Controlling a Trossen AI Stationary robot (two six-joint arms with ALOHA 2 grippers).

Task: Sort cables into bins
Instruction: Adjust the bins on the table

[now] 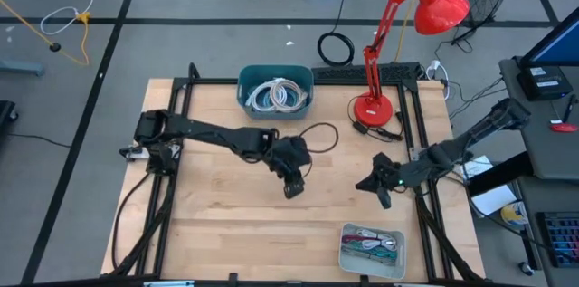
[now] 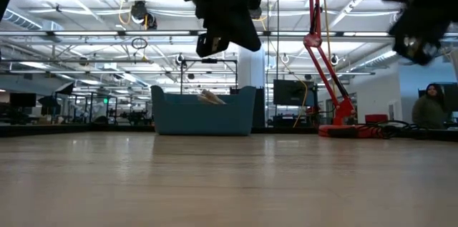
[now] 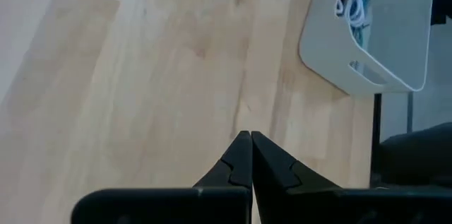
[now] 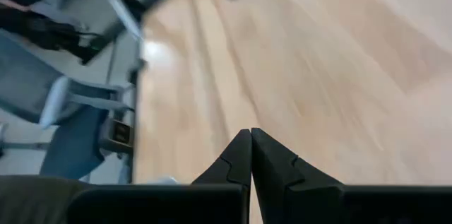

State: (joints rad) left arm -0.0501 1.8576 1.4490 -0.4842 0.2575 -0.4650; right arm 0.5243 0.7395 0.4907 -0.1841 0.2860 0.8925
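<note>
A dark teal bin (image 1: 275,89) at the table's far edge holds white and pale coiled cables (image 1: 280,95); it also shows in the low view (image 2: 204,111). A pale grey bin (image 1: 372,251) near the front edge holds maroon, teal and grey cables (image 1: 375,244); the left wrist view shows this bin (image 3: 381,33) too. My left gripper (image 1: 293,189) hangs shut and empty over the table's middle, its fingertips (image 3: 250,138) pressed together. My right gripper (image 1: 384,199) is shut and empty over the table's right part, fingertips (image 4: 250,133) together.
A red desk lamp (image 1: 398,52) stands at the far right with its black cord (image 1: 380,130) on the table. A black cable loop (image 1: 318,138) lies near the left arm. A black frame (image 1: 416,142) edges the table. A person (image 2: 431,109) stands in the room behind.
</note>
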